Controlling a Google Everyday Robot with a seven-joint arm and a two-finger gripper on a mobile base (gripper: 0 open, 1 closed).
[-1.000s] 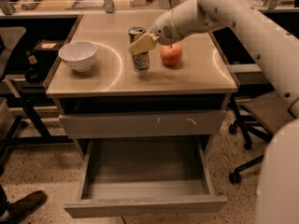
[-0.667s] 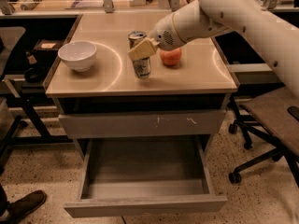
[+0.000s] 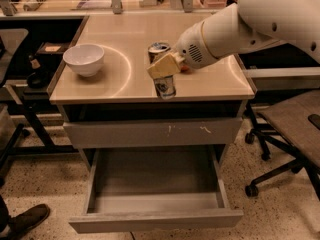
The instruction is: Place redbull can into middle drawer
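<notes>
Redbull can [image 3: 165,86] shifted toward front edge of table [image 3: 125,79], clasped by gripper [image 3: 163,68], middle drawer [image 3: 150,174] open below

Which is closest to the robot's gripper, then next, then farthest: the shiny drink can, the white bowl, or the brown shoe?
The gripper hangs over the tan table's front edge.
1. The slim silver-and-dark redbull can: clamped in the gripper.
2. The round white bowl: on the table, picture's left.
3. The brown shoe: on the floor, bottom-left corner.
</notes>
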